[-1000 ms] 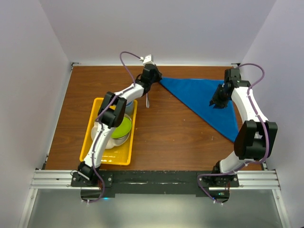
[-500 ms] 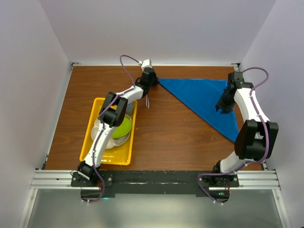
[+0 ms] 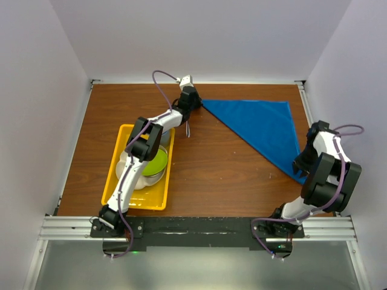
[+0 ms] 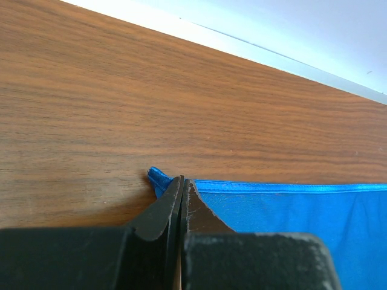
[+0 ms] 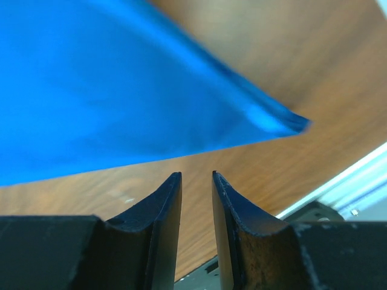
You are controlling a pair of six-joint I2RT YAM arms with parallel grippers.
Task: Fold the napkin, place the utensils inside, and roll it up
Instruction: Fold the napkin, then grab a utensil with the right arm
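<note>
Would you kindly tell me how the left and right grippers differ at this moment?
The left gripper is shut, pinching the far-left corner of the napkin. The right gripper is slightly open, holds nothing, and sits beside the near-right corner. Both are low at a napkin corner.

You had the top camera fixed high behind the robot, looking down on the whole table [image 3: 224, 175]. Your left wrist camera lay low and very near the napkin [image 4: 290, 211], facing the back wall [image 4: 302, 30]. Your right wrist camera looked closely at the napkin's near-right tip. All three views shared this cloth and the wood.
</note>
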